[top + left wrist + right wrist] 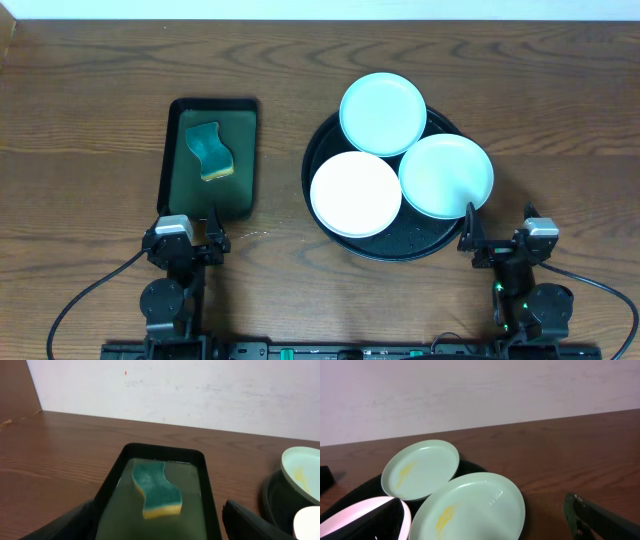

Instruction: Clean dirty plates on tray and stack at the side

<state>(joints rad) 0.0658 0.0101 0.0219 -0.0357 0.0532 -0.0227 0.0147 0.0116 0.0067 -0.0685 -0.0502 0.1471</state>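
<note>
Three small plates lie on the round black tray point(440, 241): a pale blue one point(382, 112) at the far side, a white one point(355, 193) at the near left, a mint one point(447, 175) at the right. In the right wrist view the mint plate point(470, 507) and the far plate point(420, 469) show yellow smears. My left gripper point(188, 243) is open and empty at the near end of the green tray. My right gripper point(503, 243) is open and empty just near-right of the black tray.
A rectangular dark green tray point(240, 170) at the left holds a teal and yellow sponge point(209, 150), which also shows in the left wrist view point(156, 488). A white wall runs along the table's far edge.
</note>
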